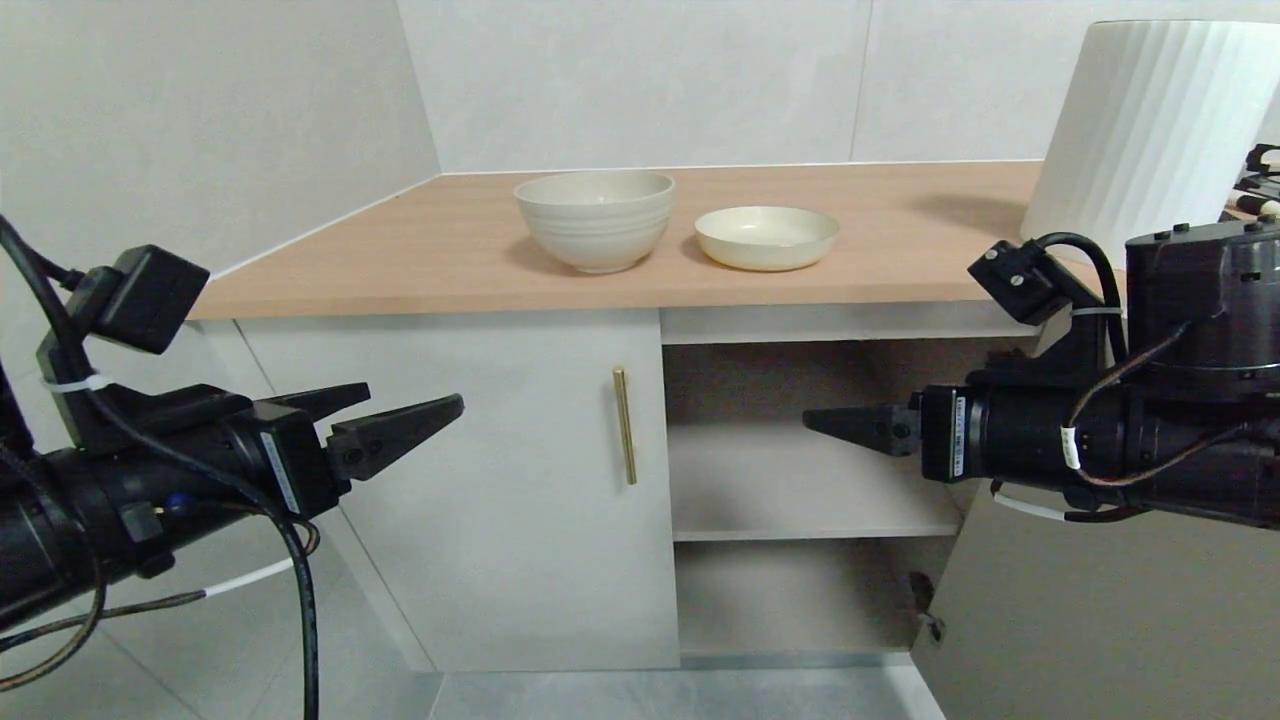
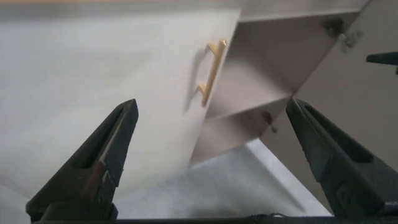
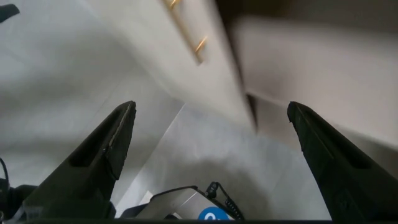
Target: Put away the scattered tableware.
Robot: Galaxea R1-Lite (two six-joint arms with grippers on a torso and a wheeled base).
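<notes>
A deep cream bowl (image 1: 594, 219) and a shallow cream dish (image 1: 766, 237) stand side by side on the wooden countertop (image 1: 400, 260). Below them is a white cabinet with its left door (image 1: 480, 480) closed and its right side open, showing a shelf (image 1: 810, 480). My left gripper (image 1: 405, 405) hangs open, empty, in front of the closed door, well below the counter. My right gripper (image 1: 835, 424) is held level before the open compartment; its fingers (image 3: 106, 162) stand wide apart in the right wrist view, with nothing between them.
A gold bar handle (image 1: 624, 425) sits on the closed door, also seen as the handle (image 2: 211, 71). The open right door (image 1: 1100, 610) swings out toward me at lower right. A white ribbed lampshade (image 1: 1150, 130) stands on the counter's right end. Walls close the left side.
</notes>
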